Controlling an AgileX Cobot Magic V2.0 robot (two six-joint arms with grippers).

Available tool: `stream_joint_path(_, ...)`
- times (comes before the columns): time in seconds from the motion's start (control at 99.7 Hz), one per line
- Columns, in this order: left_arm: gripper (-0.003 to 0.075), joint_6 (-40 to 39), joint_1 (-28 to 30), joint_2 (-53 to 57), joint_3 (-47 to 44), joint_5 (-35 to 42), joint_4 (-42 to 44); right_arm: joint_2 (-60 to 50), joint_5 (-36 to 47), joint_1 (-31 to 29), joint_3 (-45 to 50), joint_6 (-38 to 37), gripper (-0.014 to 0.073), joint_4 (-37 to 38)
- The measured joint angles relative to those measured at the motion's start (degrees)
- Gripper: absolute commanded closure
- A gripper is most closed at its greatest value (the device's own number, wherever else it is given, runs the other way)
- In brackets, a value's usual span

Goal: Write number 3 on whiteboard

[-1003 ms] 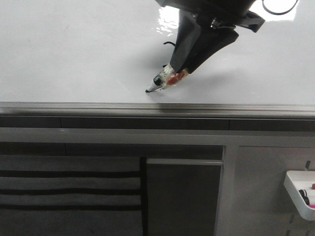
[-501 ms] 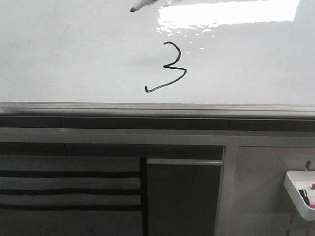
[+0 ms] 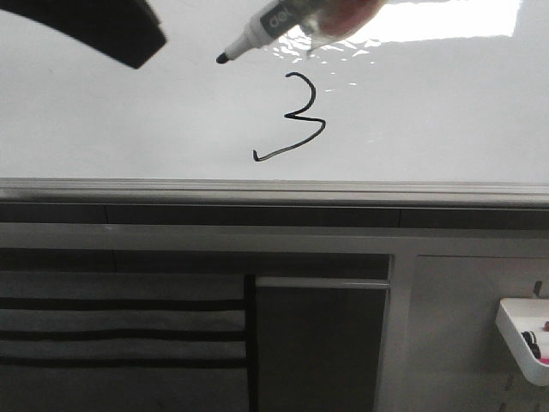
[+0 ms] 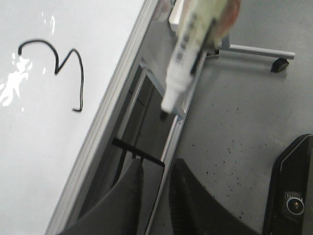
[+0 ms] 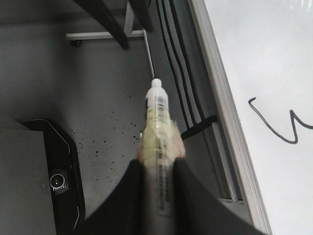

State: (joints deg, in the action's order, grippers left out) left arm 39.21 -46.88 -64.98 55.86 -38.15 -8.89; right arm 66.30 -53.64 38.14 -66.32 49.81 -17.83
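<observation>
The whiteboard (image 3: 129,112) is glossy white with glare and a grey frame. The number 3 (image 3: 296,116) is drawn on it in thin black line, its long tail ending near the lower frame. It also shows in the left wrist view (image 4: 54,63) and partly in the right wrist view (image 5: 274,127). My right gripper (image 5: 156,164) is shut on a marker (image 5: 159,127). The marker (image 3: 283,21) hangs at the top of the front view, its black tip up and left of the numeral. My left gripper (image 4: 156,166) is slightly open and empty; its dark finger (image 3: 111,30) shows at top left.
The grey frame (image 3: 274,190) runs along the board's lower edge, with grey cabinet panels (image 3: 317,343) below. A white tray (image 3: 523,339) with markers hangs at the lower right. The speckled floor, a wheeled stand leg (image 4: 254,51) and a black base (image 4: 293,196) lie beyond the board's edge.
One second ago the marker tip was at the tail of the 3. It lifted away up the view. Now it is back at the top, and the left finger has come in at top left.
</observation>
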Motion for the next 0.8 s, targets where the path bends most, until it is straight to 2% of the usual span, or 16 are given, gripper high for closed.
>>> stream_joint_path(0.211,0.0607,0.52,-2.93,-4.04,2.28,4.99,-0.2,0.0,0.0,0.26,0.0,0.66,0.061,0.0)
stream_joint_path(0.501,0.0607,0.52,-6.17,-5.12,2.44,5.83,0.0,0.0,-1.6,0.26,0.21,0.75,0.061,0.96)
stream_joint_path(0.802,0.06,0.6,-6.4,-5.34,2.44,5.83,-0.85,0.0,-0.5,0.26,0.21,0.98,0.061,0.67)
